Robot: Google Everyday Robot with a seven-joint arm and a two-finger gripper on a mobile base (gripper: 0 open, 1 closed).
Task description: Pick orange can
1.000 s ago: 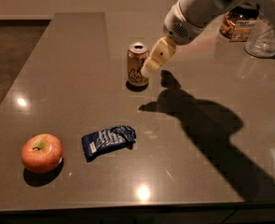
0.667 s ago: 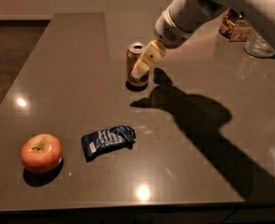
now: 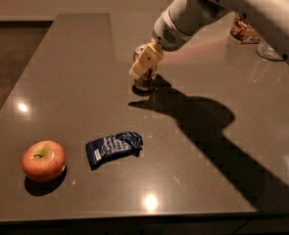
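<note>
The orange can [image 3: 146,82] stands upright on the dark grey table [image 3: 75,72], just left of the middle at the back. Only its lower part and a bit of its silver top show. My gripper [image 3: 143,68] comes down from the upper right on the white arm [image 3: 222,4] and sits right at the can, covering most of its side from this view. I cannot see whether it touches the can.
A red-orange apple [image 3: 43,159] lies at the front left. A crumpled blue snack packet [image 3: 113,147] lies to its right. A jar [image 3: 242,28] and a clear glass [image 3: 274,50] stand at the back right. The arm's shadow runs across the table's right half.
My gripper has moved left and down from beside the can's right side to directly in front of it, now covering most of it. The can, apple and packet have not moved.
</note>
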